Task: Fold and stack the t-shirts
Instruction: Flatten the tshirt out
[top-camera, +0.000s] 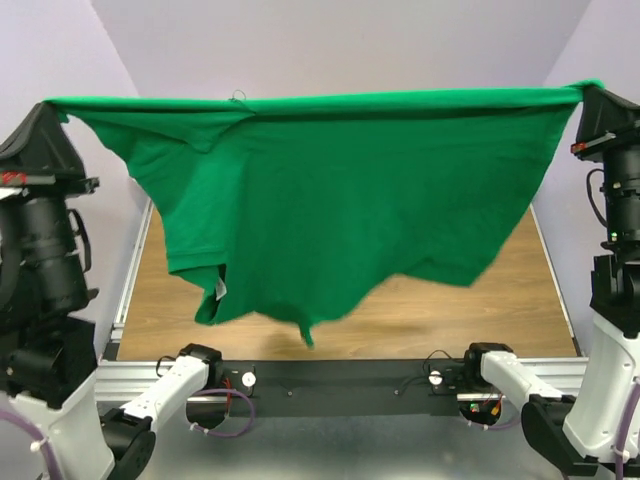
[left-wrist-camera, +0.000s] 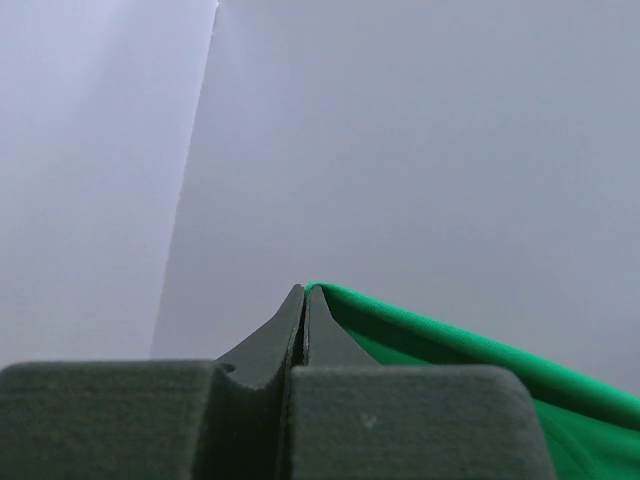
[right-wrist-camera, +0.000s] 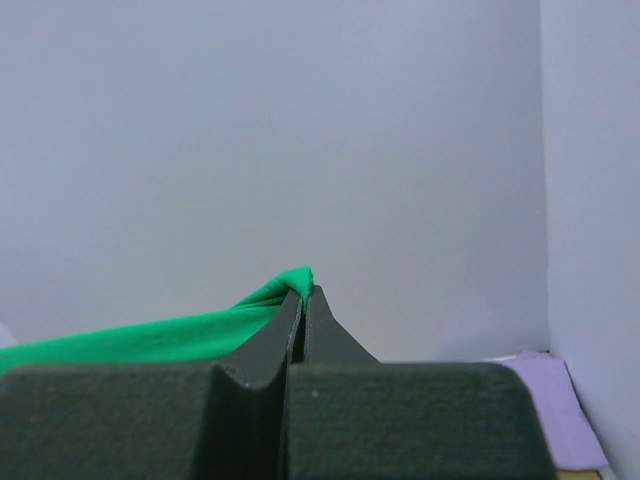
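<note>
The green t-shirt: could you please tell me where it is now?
Top external view: the green t-shirt hangs spread above the wooden table, top corners held by the left gripper and right gripper.

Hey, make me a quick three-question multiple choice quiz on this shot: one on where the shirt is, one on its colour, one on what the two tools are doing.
1. Where is the t-shirt?
A) hanging in the air above the table
B) lying flat on it
C) folded into a neat stack

2. What colour is it?
A) lavender
B) salmon pink
C) bright green

3. How do the left tool and right tool stand?
A) both open
B) both shut on the t-shirt
C) one open, one shut

Answers:
1 A: the top view shows it stretched between the raised tools, its lower edge hanging free.
2 C: the cloth is green in all three views.
3 B: each wrist view shows closed fingers pinching green cloth.
</note>
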